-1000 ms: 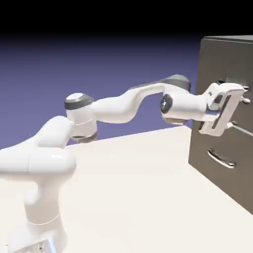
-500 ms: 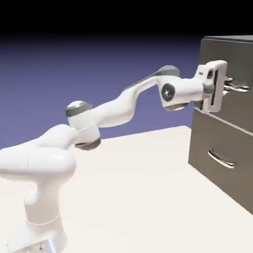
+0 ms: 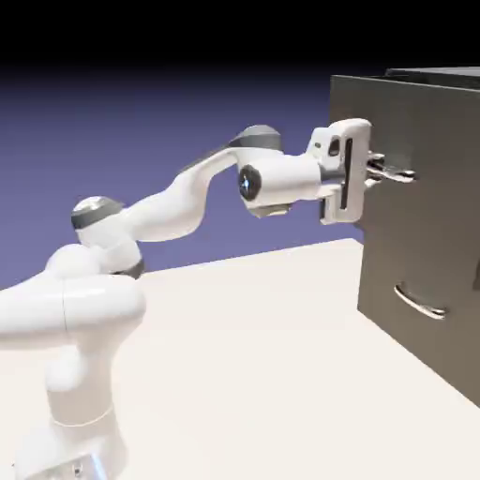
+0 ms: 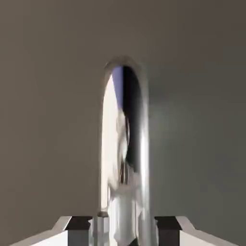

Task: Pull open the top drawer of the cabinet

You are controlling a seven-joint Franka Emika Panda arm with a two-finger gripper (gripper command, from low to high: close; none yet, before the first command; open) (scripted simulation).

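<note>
Claw (image 3: 386, 172) clamped on curved silver handle (image 4: 126, 158) of top drawer (image 3: 412, 159), part-way out of cabinet (image 3: 422, 309) over bench (image 3: 262, 375). Risk: slick bar slipping free under off-axis pull.

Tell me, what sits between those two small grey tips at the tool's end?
The top drawer's curved silver bar handle, clamped there by the tool, clearest in the hand view.

A shiny silver handle (image 4: 126, 144) stands up the middle, curved at the top. The gripper (image 4: 124, 230) is closed on its lower end. Behind it, the flat grey drawer (image 4: 53, 105) fills the view.
</note>
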